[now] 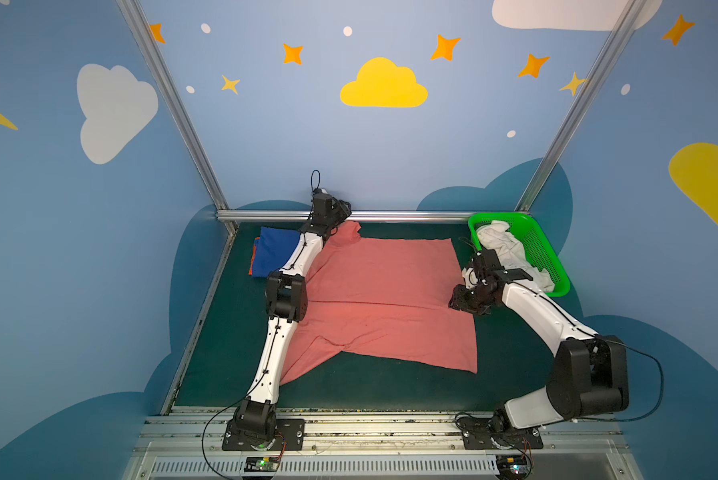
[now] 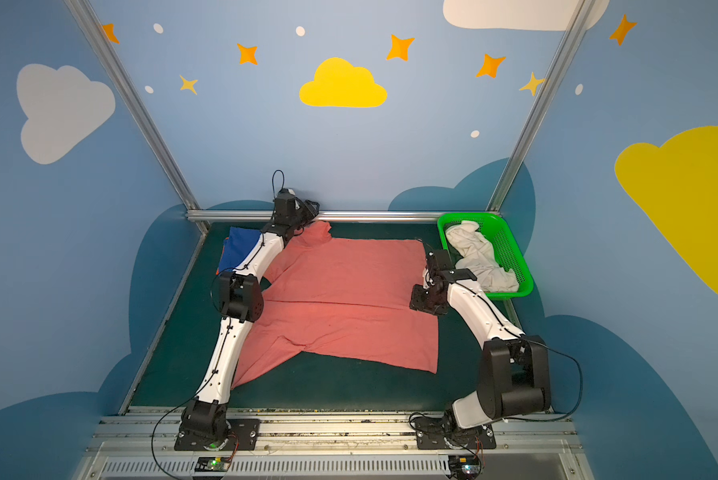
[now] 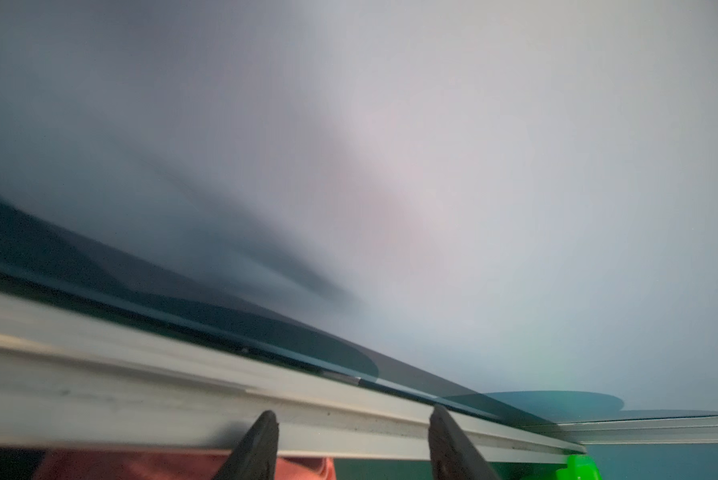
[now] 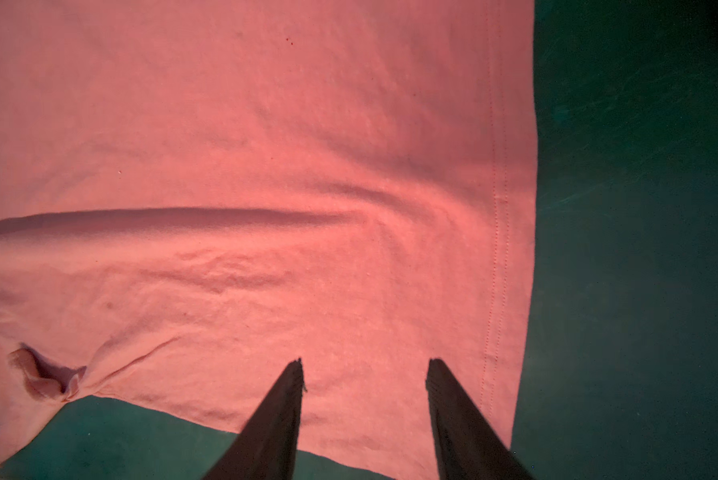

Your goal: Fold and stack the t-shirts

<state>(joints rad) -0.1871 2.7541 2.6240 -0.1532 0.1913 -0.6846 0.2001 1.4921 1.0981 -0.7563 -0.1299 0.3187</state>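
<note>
A salmon-pink t-shirt [image 1: 382,299] [image 2: 345,299] lies spread flat on the dark green table, collar end toward the left. At the far left a folded blue t-shirt [image 1: 274,249] [image 2: 236,245] rests on an orange t-shirt [image 1: 251,266], of which only an edge shows. A crumpled white t-shirt [image 1: 503,245] [image 2: 473,249] lies in the green basket. My left gripper [image 1: 345,214] [image 3: 353,415] is open at the back rail, above the pink far sleeve [image 3: 162,467], holding nothing. Just above the pink shirt's right hem [image 4: 498,208], my right gripper [image 1: 459,301] [image 4: 365,365] hangs open and empty.
The green mesh basket [image 1: 544,249] [image 2: 511,253] stands at the back right corner. An aluminium rail [image 1: 411,216] [image 3: 182,395] runs along the table's far edge, right in front of the left fingers. Blue walls close in the back and both sides.
</note>
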